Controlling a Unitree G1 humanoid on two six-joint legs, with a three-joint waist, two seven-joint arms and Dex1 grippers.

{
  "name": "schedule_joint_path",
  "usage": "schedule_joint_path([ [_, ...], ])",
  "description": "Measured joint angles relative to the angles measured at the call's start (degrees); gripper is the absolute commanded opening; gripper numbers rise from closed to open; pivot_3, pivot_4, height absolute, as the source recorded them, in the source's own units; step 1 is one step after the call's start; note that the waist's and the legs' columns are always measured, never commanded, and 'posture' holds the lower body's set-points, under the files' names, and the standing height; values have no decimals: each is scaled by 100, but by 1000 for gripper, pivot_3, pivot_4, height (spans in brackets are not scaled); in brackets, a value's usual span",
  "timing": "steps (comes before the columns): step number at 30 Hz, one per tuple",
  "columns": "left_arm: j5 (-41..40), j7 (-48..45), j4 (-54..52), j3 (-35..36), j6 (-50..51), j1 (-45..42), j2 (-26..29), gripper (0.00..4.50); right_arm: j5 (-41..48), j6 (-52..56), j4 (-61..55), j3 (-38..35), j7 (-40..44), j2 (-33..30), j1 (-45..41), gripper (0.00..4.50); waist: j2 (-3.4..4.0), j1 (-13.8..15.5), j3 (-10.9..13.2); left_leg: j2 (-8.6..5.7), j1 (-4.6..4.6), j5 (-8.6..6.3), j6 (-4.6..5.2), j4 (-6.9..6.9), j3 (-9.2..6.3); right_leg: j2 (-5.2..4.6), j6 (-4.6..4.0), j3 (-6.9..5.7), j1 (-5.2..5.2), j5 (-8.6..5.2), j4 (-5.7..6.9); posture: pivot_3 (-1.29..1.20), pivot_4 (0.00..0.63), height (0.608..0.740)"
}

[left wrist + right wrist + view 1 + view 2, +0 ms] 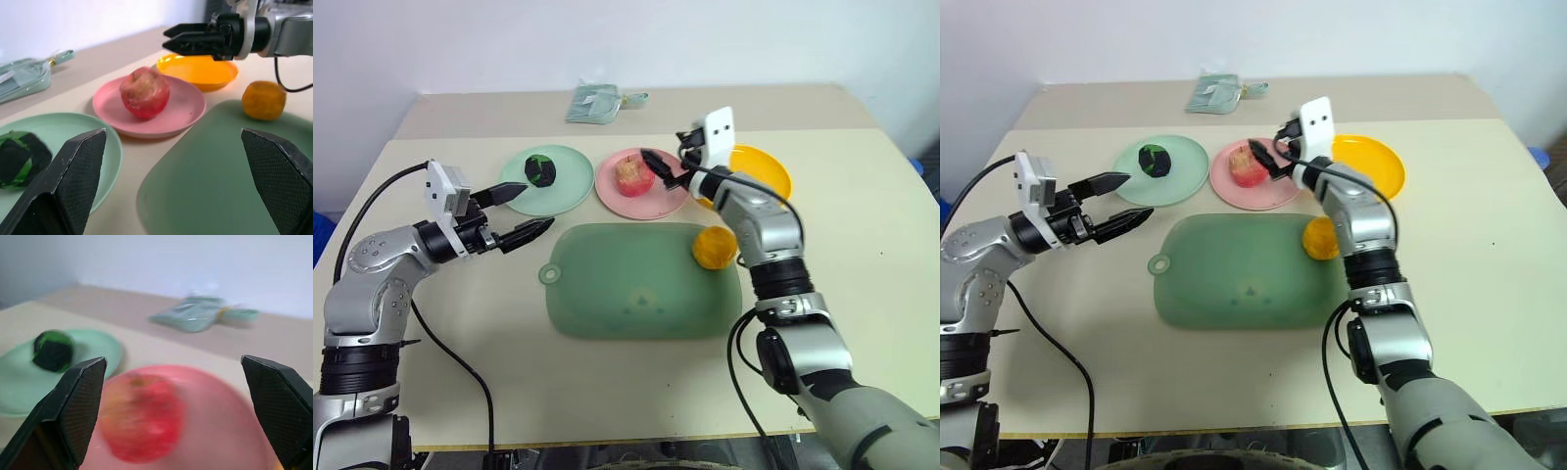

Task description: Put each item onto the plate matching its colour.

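The pink-red apple rests on the pink plate. My right gripper hovers just over the apple's right side, fingers spread wide and open, holding nothing. The dark green-and-black ball lies on the mint green plate. My left gripper stands open and empty at that plate's near edge, pointing toward the middle of the table. The orange-yellow fruit sits on the right edge of the green mat, in front of the empty orange-yellow plate, partly behind my right forearm.
A large translucent green mat lies in front of the three plates. A pale green pouch sits at the back of the table. Black cables hang from both arms. Bare tabletop stretches to the far right and along the near edge.
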Motion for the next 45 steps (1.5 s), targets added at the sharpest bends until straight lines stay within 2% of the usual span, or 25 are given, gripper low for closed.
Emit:
schedule_joint_path([
  [4,-375,-253,-200,-1,168,-38,-34,4500,446,720,-1018,65,889,-649,356,4474,1,1,1,1,-5,-2,3,-2,1,-1,0,0,-4,0,-3,0,150,729],
  [6,-522,-364,-352,-7,234,-40,-80,4500,714,1119,-1759,153,1472,-1197,693,4474,1,30,1,1,-5,-5,8,0,-1,-2,0,0,2,0,-7,0,150,729],
  [10,-586,-572,-378,7,258,-14,-32,4500,881,1516,-2732,292,2269,-2234,1753,4474,-1,37,0,1,-4,-20,34,9,-1,-3,0,0,9,0,-9,0,150,729],
  [15,-628,-769,-365,-10,261,4,-7,4500,882,1788,-3094,291,2338,-2648,2387,4474,1,3,1,6,-2,-21,36,6,-1,-1,-1,2,4,0,-5,0,150,729],
  [25,-445,-1110,-97,-279,197,-245,-6,4500,343,1378,-2995,620,2105,-2694,2822,4474,0,49,1,3,-2,-10,17,11,0,-5,0,1,10,0,-9,0,150,729],
  [27,-438,-1119,-96,-295,202,-244,-6,4500,301,1352,-2914,619,2075,-2688,2824,3978,0,38,1,4,-2,-10,17,10,-1,-4,0,1,10,0,-8,0,150,729],
  [29,-438,-1131,-99,-314,210,-241,-6,4500,292,1316,-2889,619,2078,-2684,2831,3255,0,34,1,4,-2,-10,17,10,-1,-4,0,1,10,0,-8,0,150,729],
  [30,-438,-1136,-99,-318,216,-237,-6,4500,290,1302,-2879,612,2065,-2652,2829,3074,0,33,1,4,-2,-10,17,10,-1,-4,0,1,10,0,-8,0,150,729],
  [31,-438,-1137,-99,-319,217,-235,-5,4500,298,1291,-2855,603,2047,-2583,2813,3074,0,32,1,4,-2,-10,17,10,-1,-4,0,1,10,0,-8,0,150,729],
  [33,-448,-1144,-106,-313,251,-222,11,4500,305,1224,-2679,583,1927,-2393,2646,3074,0,15,1,4,-2,-9,16,11,0,-3,0,1,9,0,-7,0,150,729],
  [36,-455,-1150,-152,-318,273,-178,18,4500,236,913,-1893,327,1330,-1976,1866,3074,3,-5,3,4,-2,-5,9,12,3,-3,0,3,6,1,-4,0,150,729],
  [39,-440,-1058,-184,-320,219,-176,-44,4500,-196,114,-607,-10,465,-1885,742,3074,3,46,2,2,-2,0,1,8,0,-2,-1,0,5,0,-6,0,150,729],
  [43,-128,-805,-71,-341,-215,-238,-304,4500,-898,-990,916,162,-24,-1819,114,3074,-6,65,-2,-1,-2,-1,3,4,0,-2,-1,0,12,1,-16,0,150,729],
  [45,5,-706,-15,-359,-356,-247,-340,4500,-1108,-1399,1750,275,-134,-1632,62,4109,-5,27,-1,-1,-2,-1,4,5,3,-3,-1,0,12,1,-15,0,150,729],
])
